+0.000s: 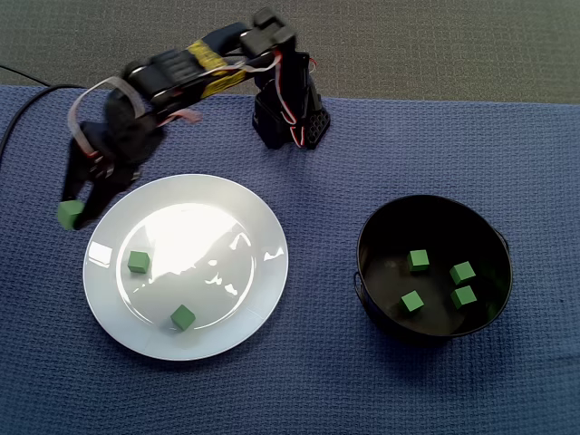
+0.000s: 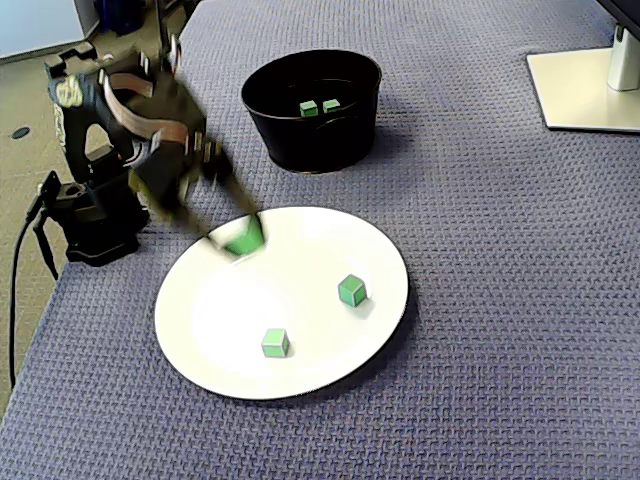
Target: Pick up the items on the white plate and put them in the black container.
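Green cube (image 1: 71, 214) in gripper (image 1: 74, 210), beside plate (image 1: 268, 272)

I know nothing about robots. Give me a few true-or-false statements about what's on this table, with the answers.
1. The gripper holds a green cube. True.
2. Three cubes lie on the plate. False: only two cubes lie there.
3. The container holds four cubes. True.
4. The table covering is red. False: the cloth is blue.
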{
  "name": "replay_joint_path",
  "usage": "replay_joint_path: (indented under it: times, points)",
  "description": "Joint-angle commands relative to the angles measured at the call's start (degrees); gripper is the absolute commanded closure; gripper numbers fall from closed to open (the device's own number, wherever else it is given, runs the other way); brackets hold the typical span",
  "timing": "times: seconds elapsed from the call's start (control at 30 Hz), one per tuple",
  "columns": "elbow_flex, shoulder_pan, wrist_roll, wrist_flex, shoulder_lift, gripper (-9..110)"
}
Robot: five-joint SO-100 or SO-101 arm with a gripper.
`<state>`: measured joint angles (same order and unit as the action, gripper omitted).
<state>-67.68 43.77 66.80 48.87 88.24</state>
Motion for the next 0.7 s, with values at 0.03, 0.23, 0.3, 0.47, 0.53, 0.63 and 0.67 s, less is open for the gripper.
replay_joint_path:
  times: [0.03, 0.23, 0.3, 0.47, 0.53, 0.63, 0.67]
  points:
    - [3.08, -13.54, -21.09, -1.67, 18.72, 102]
    - [-0.44, -33.4, -40.34, -1.85, 30.23, 102]
    - [-5.54, -40.43, -46.76, -2.46, 34.28, 102]
    - [-23.73, -55.63, -58.36, -7.91, 40.08, 102]
    - [-32.78, -60.91, -61.88, -11.25, 41.48, 102]
    - [-46.23, -67.15, -63.81, -17.93, 42.19, 102]
    - [-50.27, -68.29, -64.42, -20.3, 42.1, 102]
